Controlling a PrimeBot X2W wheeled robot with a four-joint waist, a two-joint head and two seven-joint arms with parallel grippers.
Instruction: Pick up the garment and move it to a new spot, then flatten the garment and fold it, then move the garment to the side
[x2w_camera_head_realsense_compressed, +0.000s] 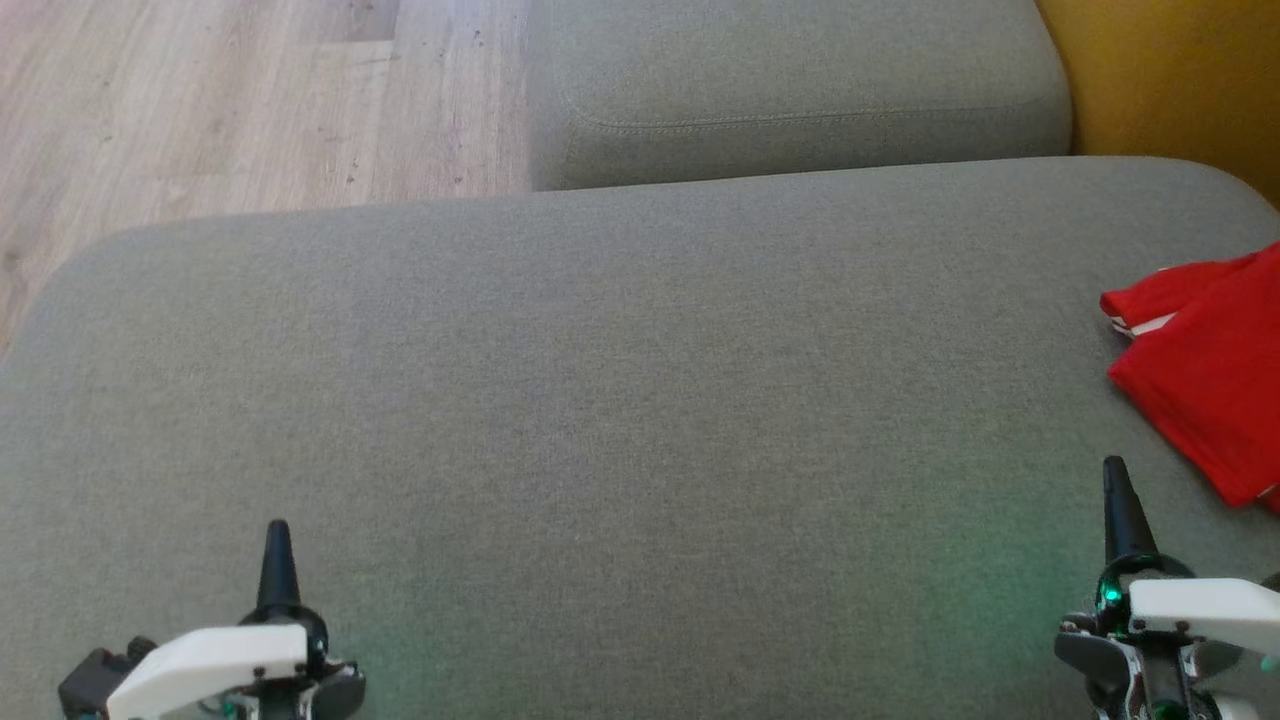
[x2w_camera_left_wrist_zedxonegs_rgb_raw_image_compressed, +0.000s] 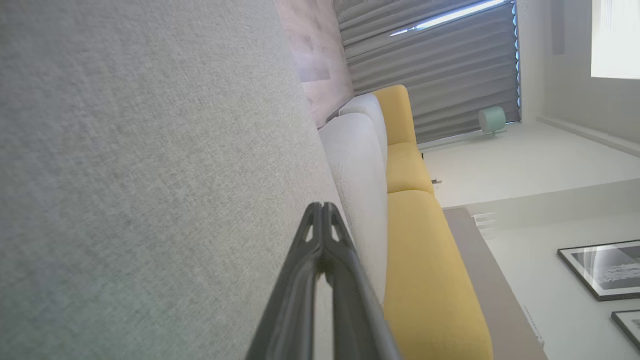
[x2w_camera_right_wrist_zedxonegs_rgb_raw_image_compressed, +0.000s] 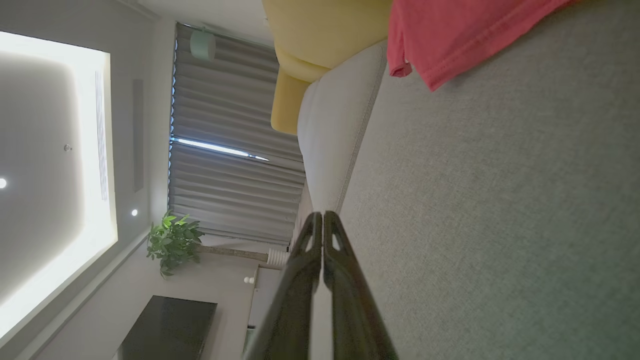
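dark tapered fingers of the left gripper (x2w_camera_head_realsense_compressed: 277, 535) and right gripper (x2w_camera_head_realsense_compressed: 1113, 470) are pressed together, holding nothing, low over the grey cushion (x2w_camera_head_realsense_compressed: 600, 400). the red garment (x2w_camera_head_realsense_compressed: 1210, 370), in flat layers with a white-trimmed edge, lies at the cushion's right side, just ahead and right of the right gripper, apart from its jaws. the cushion is woven, round-cornered; beyond it are a second grey cushion (x2w_camera_head_realsense_compressed: 780, 90), pale wood floor (x2w_camera_head_realsense_compressed: 200, 110) and yellow upholstery (x2w_camera_head_realsense_compressed: 1170, 70).

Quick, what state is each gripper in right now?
Left gripper: closed, holding nothing.
Right gripper: closed, holding nothing; the garment lies apart from it.
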